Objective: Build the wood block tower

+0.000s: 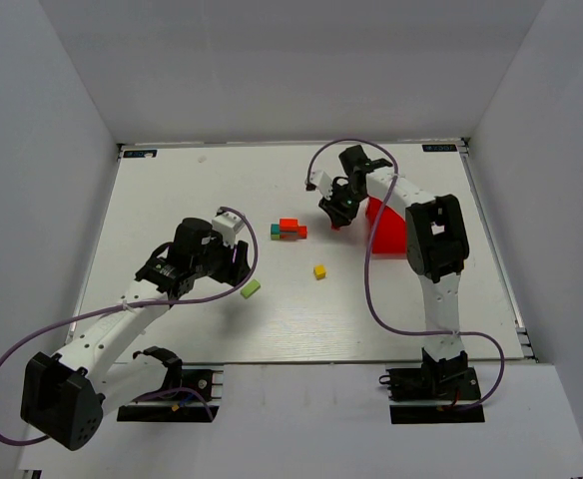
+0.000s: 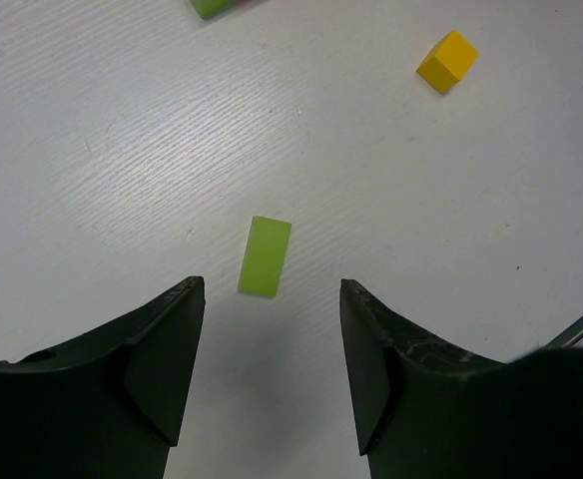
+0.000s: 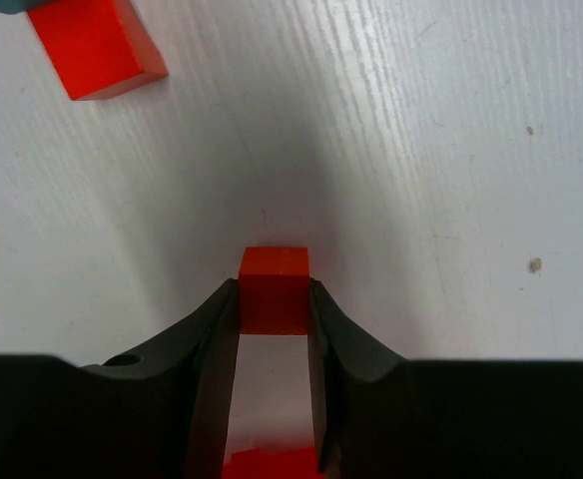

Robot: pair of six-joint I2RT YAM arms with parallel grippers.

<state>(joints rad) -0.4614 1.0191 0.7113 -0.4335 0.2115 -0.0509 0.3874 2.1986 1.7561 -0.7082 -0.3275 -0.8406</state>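
- red cube (image 3: 274, 289) is pinched in the right gripper (image 1: 339, 208); tower (image 1: 290, 230) sits mid-table, just left of it.
- left gripper (image 2: 272, 329) gapes above lime bar (image 2: 265, 255), whose long axis points straight out through the gap.

Bin (image 1: 387, 236) right of tower (image 1: 290, 231)

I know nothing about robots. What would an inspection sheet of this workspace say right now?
Surface: white table, a few faint specks.
Job's things: small block stack, red on top, mid-table; yellow cube and lime green bar lie loose, apart from it; red cube is held.
Clutter: red bin beside the right arm.
Grippers: left gripper open, over the lime green bar; right gripper shut on the red cube.
Cables: purple cables loop from both arms, not touching any blocks.
Surroundings: plain pale walls on three sides; nothing else seen.
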